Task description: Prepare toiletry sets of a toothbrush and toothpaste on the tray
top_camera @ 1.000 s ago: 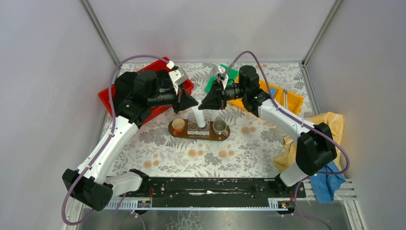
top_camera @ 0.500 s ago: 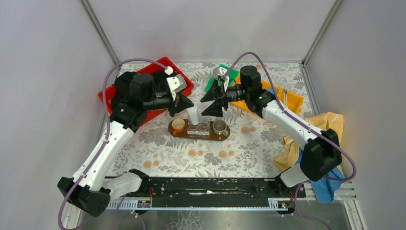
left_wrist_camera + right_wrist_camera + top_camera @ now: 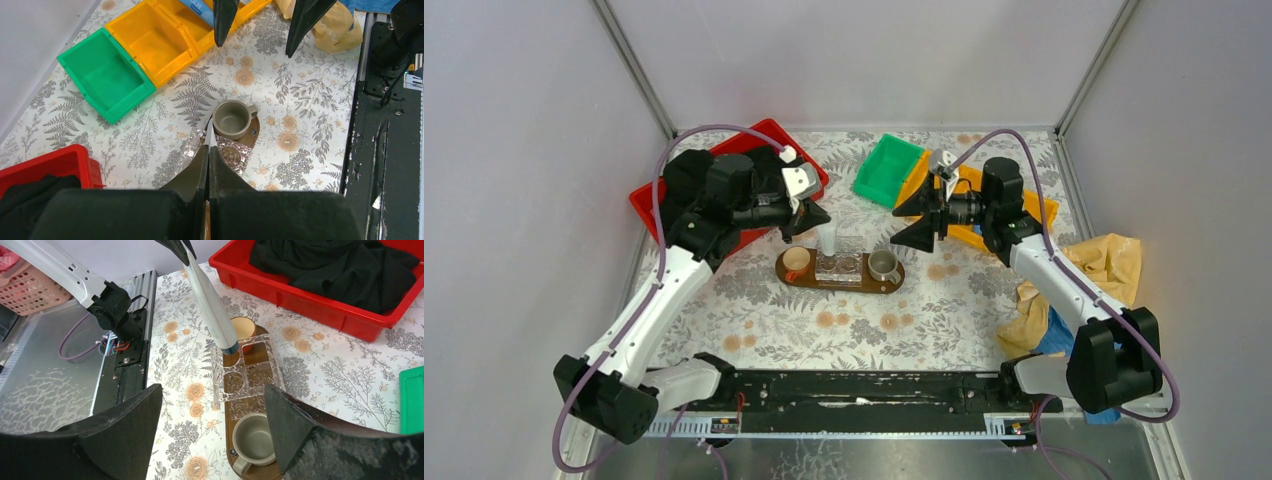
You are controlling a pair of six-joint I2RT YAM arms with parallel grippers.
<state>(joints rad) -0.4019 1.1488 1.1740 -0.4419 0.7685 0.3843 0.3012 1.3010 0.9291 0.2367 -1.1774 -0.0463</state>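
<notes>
A whitish toothpaste tube [image 3: 828, 240] hangs tilted, its lower end above the clear holder [image 3: 839, 265] on the dark brown tray [image 3: 894, 283]. My left gripper [image 3: 809, 222] is shut on the tube's upper end. In the left wrist view the left gripper [image 3: 208, 147] pinches the tube's thin white edge [image 3: 208, 140]. The right wrist view shows the tube [image 3: 212, 315] slanting down above the holder [image 3: 247, 375]. My right gripper [image 3: 921, 215] is open and empty, to the right of the tray. A blue toothpaste tube [image 3: 197, 7] lies in the yellow bin [image 3: 150, 42]. The toothbrush is hidden.
An orange cup [image 3: 796, 262] and a grey cup [image 3: 883, 264] stand at the tray's two ends. A red crate [image 3: 649, 200] with black cloth is at the back left. A green bin [image 3: 889, 168] and the yellow bin [image 3: 1044, 210] are at the back right, with crumpled cloths [image 3: 1114, 260] at the right edge.
My right gripper opened, let go of the whitish tube and drew back right toward the yellow bin. My left gripper kept hold of the tube, which is still in the air above the holder.
</notes>
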